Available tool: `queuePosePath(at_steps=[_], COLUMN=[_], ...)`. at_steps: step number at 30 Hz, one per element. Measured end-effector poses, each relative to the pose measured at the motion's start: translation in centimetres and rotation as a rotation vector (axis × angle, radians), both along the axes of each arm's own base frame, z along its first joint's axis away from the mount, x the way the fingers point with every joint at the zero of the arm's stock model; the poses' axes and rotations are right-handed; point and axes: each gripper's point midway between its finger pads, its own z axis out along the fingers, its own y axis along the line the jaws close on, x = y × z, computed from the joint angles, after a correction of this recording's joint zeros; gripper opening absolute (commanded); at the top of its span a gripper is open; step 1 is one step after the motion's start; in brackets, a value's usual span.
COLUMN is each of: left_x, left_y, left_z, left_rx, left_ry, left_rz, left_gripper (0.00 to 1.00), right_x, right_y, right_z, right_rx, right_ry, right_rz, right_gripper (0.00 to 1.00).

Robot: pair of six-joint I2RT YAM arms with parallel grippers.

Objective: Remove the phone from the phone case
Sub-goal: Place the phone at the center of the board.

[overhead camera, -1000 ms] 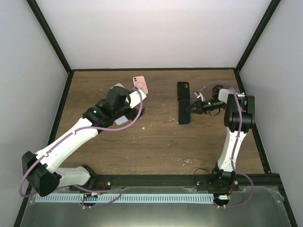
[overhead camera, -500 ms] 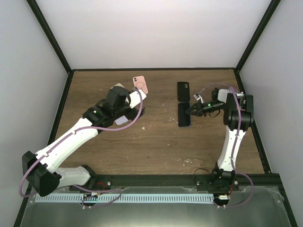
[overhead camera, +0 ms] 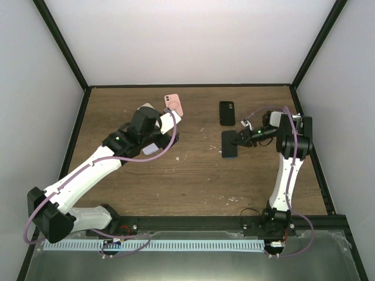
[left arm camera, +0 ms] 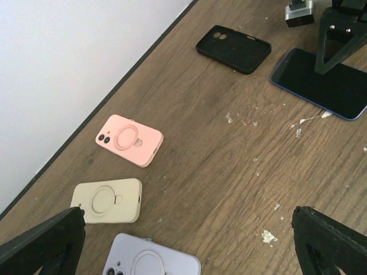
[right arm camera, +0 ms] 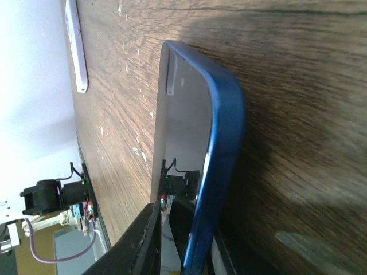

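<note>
Top external view showed a brown worktop walled in white, with one arm at each side. At the left, the left tool hung above the wood with its fingers spread wide and nothing between them. It was probably parked there, out of the way, because the job seemed to need no second grip.

Below it, the left wrist view showed three spare cases lying flat with their backs up: a beige case, a lilac case and a pink case. They were grouped on the left half, well apart from the work.

Right of centre lay the black case, flat and on its own. Just in front of it, near but not touching, lay the phone, screen up and out of the case. It seemed to have been laid apart from the case so that the two were plainly separate.

At the right, the right tool met the phone's right edge. The right wrist view looked along the phone's blue rim, which ran down between the two fingers. The jaws stood close together, but it could not be told whether they pinched the phone or merely flanked it. The task looked nearly finished, with only letting go and backing off left to do.
</note>
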Motion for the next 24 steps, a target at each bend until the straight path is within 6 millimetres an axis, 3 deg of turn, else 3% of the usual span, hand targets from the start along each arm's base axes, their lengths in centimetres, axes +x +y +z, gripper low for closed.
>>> queuePosePath(at_steps=[11,20,24], left_x=[0.0,0.2,0.3], left_y=[0.0,0.2,0.4], left_z=[0.0,-0.1,0.0], left_rx=[0.0,0.005,0.003], left_ry=[0.0,-0.004,-0.007], left_rz=[0.0,0.017,0.029], left_gripper=[0.99,1.0,1.0], right_x=[0.2,0.5,0.9], right_y=[0.1,-0.6,-1.1], right_z=[0.5,1.6,1.8], right_rx=[0.013,-0.081,-0.129], right_ry=[0.022,-0.035,-0.053], right_rz=[-0.02,-0.036,-0.048], right_gripper=[0.49,0.78,0.81])
